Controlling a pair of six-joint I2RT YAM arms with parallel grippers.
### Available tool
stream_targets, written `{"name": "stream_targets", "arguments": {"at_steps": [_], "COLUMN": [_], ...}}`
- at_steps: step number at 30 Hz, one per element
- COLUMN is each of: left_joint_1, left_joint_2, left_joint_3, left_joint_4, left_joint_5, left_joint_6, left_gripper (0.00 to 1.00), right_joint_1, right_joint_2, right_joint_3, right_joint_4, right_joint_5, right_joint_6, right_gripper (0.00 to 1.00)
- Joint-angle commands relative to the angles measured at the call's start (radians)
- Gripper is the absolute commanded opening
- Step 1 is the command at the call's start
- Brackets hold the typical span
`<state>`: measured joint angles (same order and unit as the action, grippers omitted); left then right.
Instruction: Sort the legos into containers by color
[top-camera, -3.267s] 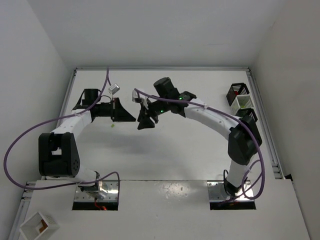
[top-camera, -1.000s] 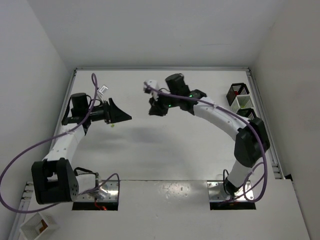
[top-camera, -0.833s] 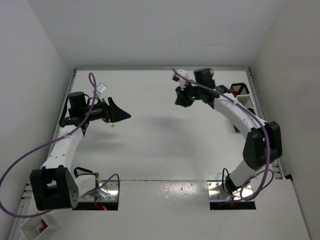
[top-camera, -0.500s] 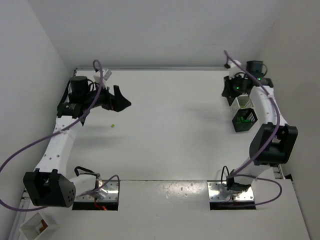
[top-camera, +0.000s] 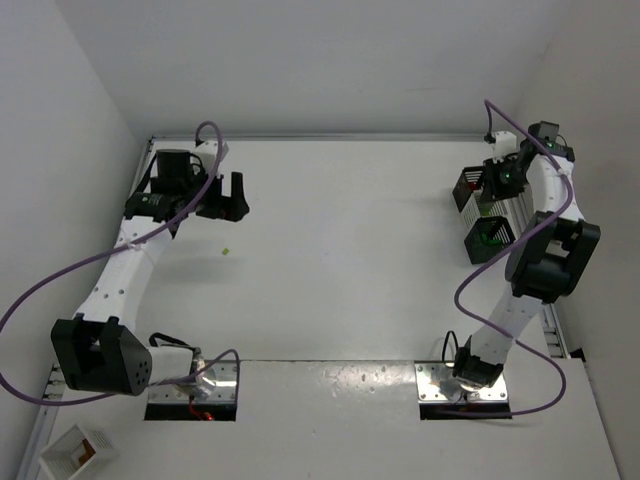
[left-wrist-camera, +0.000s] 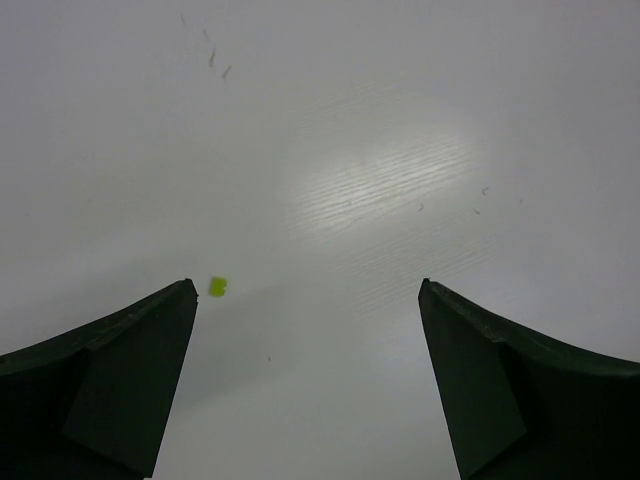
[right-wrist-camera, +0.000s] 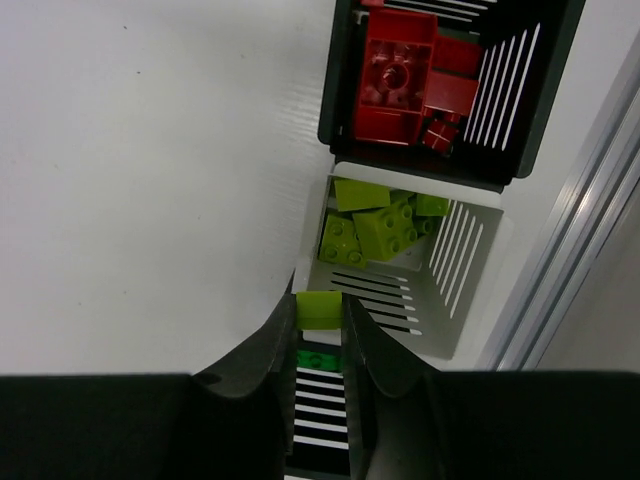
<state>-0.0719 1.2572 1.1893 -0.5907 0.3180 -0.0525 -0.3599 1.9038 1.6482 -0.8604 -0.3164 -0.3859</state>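
1. the right gripper (right-wrist-camera: 319, 297) is clamped on a lime brick (right-wrist-camera: 318, 312), over the near rim of the white slatted bin (right-wrist-camera: 455, 270) at the far right.
2. the black bin (right-wrist-camera: 530, 90) beyond holds red bricks (right-wrist-camera: 400, 70).
3. the left gripper (left-wrist-camera: 307, 285), at the far left, has its jaws wide apart, with a loose lime piece (left-wrist-camera: 217, 287) on the table (left-wrist-camera: 330, 120) near it.

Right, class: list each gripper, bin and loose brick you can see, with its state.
left gripper: open, empty
right gripper: shut on a lime lego
loose lime lego: lying on the table, not held
black bin: upright, holding red legos
white bin: upright, holding lime legos
second black bin: upright, green lego inside
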Motion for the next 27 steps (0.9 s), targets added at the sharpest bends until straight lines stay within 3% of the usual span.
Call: {"name": "stream_targets", "arguments": {"at_steps": [1,14,25,27], "left_joint_1": [-0.011,-0.02,-0.02,-0.02], "left_joint_2": [0.001,-0.002,0.004,0.019], "left_joint_3": [0.043,-0.013,-0.06,-0.069], "left_joint_4": [-0.014,-0.023,-0.089,-0.107], "left_joint_5": [-0.063,-0.073,-0.077,-0.077], "left_joint_6": [0.019,0.019,0.114,0.14], "left_gripper": [0.99,0.99,0.99,0.94], "right_joint_1": [-0.017,-0.027,-0.007,0.003], "right_joint_2": [0.003,0.021,-0.025,-0.083], "right_joint_3": [0.038,0.048,0.048,-0.002], "right_joint_4": [0.017,0.075,0.081,0.07], "right_joint_5": [0.034,0.076,0.027,-0.036], "right_joint_6": [-0.008,0.045,0.055,0.055], "right_gripper": [0.03,0.41,0.4,0.4]}}
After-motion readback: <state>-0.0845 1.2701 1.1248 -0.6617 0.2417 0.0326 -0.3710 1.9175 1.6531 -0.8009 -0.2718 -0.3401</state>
